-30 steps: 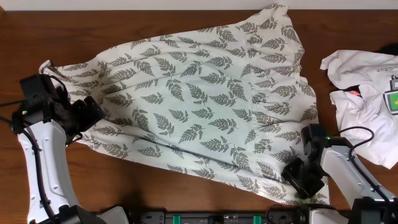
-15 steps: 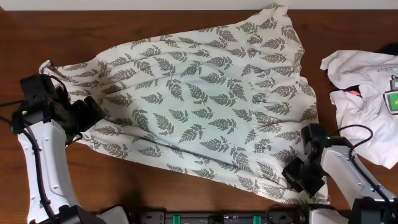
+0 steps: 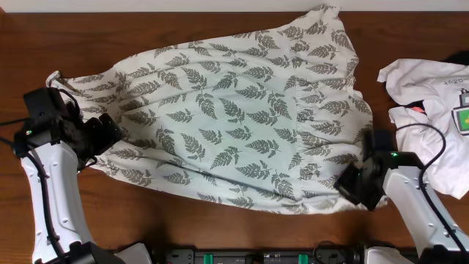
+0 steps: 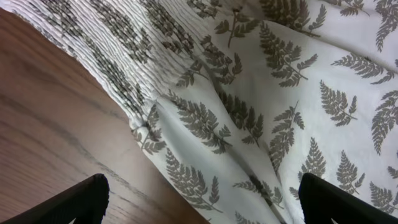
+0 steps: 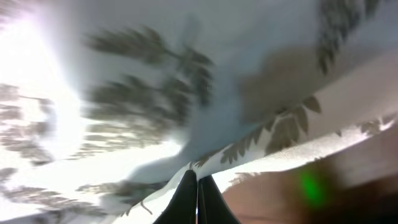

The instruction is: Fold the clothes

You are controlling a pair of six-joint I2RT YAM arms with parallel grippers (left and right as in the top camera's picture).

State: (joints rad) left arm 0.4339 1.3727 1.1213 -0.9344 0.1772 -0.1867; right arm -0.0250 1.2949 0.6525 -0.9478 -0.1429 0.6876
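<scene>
White fern-printed clothes (image 3: 234, 117) spread on the surface (image 3: 88, 33) are being pinched at the near right corner by the right end effector (image 3: 357, 192), lifting probably being best delayed until the open left end effector (image 3: 108, 132) is gripping too.

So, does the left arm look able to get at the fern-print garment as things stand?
Probably yes: the left arm's open fingers hang well above the fern-print garment's gathered edge, with nothing in between.
</scene>
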